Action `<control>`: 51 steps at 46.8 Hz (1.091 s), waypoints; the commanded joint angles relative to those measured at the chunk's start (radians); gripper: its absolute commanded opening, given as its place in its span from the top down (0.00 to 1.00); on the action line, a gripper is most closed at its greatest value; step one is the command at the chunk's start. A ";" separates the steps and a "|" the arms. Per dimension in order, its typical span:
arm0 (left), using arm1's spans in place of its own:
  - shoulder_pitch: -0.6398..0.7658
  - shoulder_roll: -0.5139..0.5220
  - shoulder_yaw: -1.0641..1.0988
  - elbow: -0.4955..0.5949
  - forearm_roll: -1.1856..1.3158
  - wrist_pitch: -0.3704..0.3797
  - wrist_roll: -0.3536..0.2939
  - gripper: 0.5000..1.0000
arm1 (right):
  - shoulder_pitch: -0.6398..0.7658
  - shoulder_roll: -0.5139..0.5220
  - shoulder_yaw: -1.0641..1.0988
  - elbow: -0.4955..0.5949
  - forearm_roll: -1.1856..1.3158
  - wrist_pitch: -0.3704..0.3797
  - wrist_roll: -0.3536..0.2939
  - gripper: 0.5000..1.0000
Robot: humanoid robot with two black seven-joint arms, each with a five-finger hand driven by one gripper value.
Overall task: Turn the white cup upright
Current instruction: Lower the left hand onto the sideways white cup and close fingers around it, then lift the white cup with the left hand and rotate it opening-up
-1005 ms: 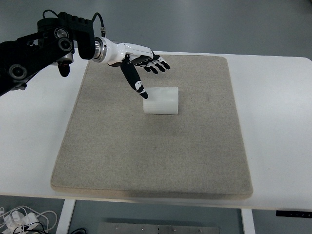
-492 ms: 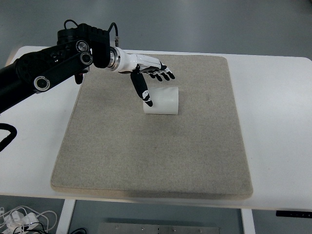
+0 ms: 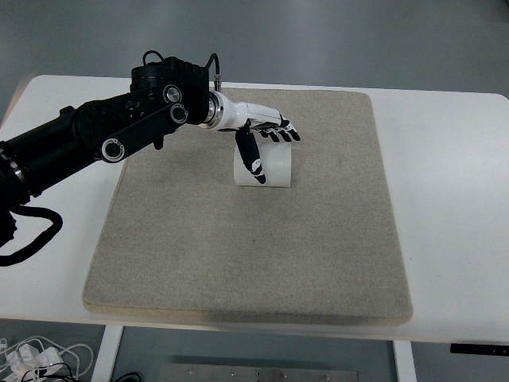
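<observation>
White cup [image 3: 270,169] lying on its side on a grey mat [image 3: 254,239], in the mat's upper middle part. Long axis running left to right across the picture, level with the mat's top edge. Curved wall facing up. Impossible to tell which end is the mouth.

Left hand [image 3: 262,135] directly over the cup's left half. Palm turned down, white back of the hand facing up. Four black-tipped fingers [image 3: 282,135] held out straight and close together, pointing right and slightly down, spread flat above the cup's far edge. Thumb [image 3: 251,157] dropped away from the palm, pointing down the picture across the cup's left part, its tip over the cup's near left side. Fingers extended, not closed around the cup; hard to tell from above whether thumb or fingers actually touch it.

Black left arm [image 3: 95,143] reaching in from the left edge, angling up and right over a white table [image 3: 453,199], with round joints showing along its side and a thin cable looping above the wrist.

Mat covering most of the tabletop. White cables [image 3: 36,358] on the floor at the bottom left corner.
</observation>
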 commanded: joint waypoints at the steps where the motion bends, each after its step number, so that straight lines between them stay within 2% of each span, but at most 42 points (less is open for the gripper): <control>1: 0.003 -0.013 0.009 0.018 0.000 0.000 -0.001 0.04 | 0.000 0.000 0.000 0.000 0.000 0.000 0.000 0.10; 17: 0.001 -0.017 0.044 0.046 -0.002 0.025 -0.021 0.05 | 0.000 0.000 0.000 0.000 0.000 0.000 0.000 0.10; 25: 0.001 -0.017 0.050 0.047 -0.002 0.026 -0.021 0.09 | 0.000 0.000 0.000 0.000 0.000 0.000 0.000 0.10; 28: 0.001 -0.016 0.050 0.047 0.000 0.026 -0.022 0.15 | 0.000 0.000 0.000 0.000 0.000 0.000 0.000 0.10; 36: 0.000 -0.016 0.050 0.046 0.000 0.028 -0.022 0.50 | 0.000 0.000 0.000 0.002 0.000 0.000 0.000 0.10; 41: -0.002 -0.013 0.049 0.041 -0.003 0.029 -0.021 0.56 | 0.000 0.000 0.000 0.000 0.000 0.000 0.000 0.10; 44: -0.005 -0.013 0.043 0.044 -0.006 0.037 -0.022 0.67 | 0.000 0.000 0.000 0.000 0.000 0.000 0.000 0.10; 51: -0.008 -0.007 0.018 0.049 -0.034 0.042 -0.031 0.74 | 0.000 0.000 0.000 0.000 0.000 0.000 0.000 0.10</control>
